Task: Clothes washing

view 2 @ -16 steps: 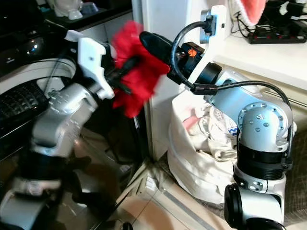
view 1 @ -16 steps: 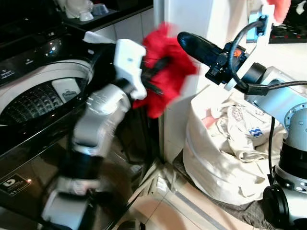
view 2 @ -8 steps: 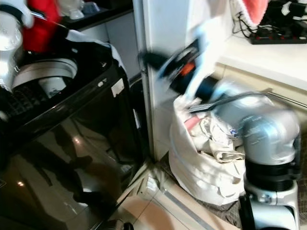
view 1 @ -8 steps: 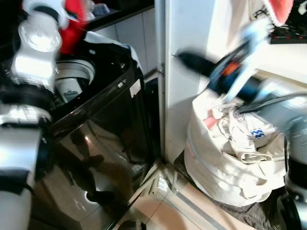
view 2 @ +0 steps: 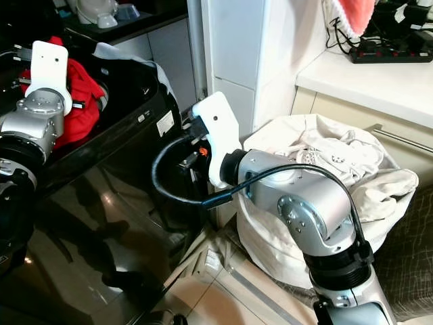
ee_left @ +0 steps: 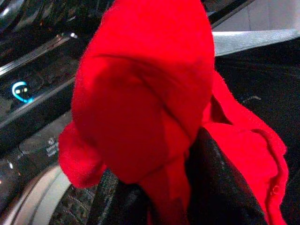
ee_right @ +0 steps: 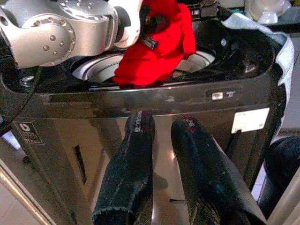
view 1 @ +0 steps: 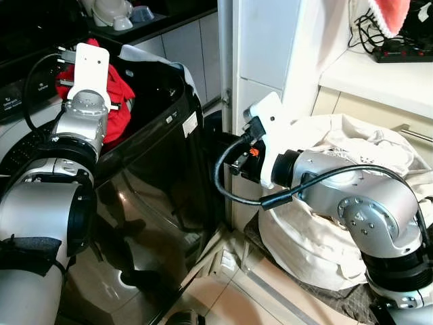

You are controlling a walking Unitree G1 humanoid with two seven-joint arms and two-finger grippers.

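Note:
A red garment [view 1: 114,100] hangs over the rim of the black top-load washing machine [view 1: 159,156], above its drum opening [ee_right: 201,61]. My left gripper [ee_left: 168,187] is shut on the red garment [ee_left: 150,93], and the cloth wraps its black fingers [ee_left: 218,187]. A white wrist plate [view 1: 92,66] hides that gripper in the eye views. My right gripper [ee_right: 161,123] hangs low in front of the washer's glossy front panel, slightly open with nothing between its fingers [ee_right: 129,168]. Beside it, a white laundry bag [view 1: 318,233] holds pale clothes [view 2: 331,152].
A white cabinet column [view 1: 264,47] stands between washer and bag, leaving a narrow dark gap. A counter [view 1: 379,74] with a power strip is at the right, with a pink cloth [view 1: 390,13] hanging above. Bowls [view 1: 115,13] sit behind the washer. Tiled floor [view 1: 230,294] lies below.
My left arm swung the red garment from in front of the cabinet to over the washer opening. My right arm dropped from up high to low beside the washer front.

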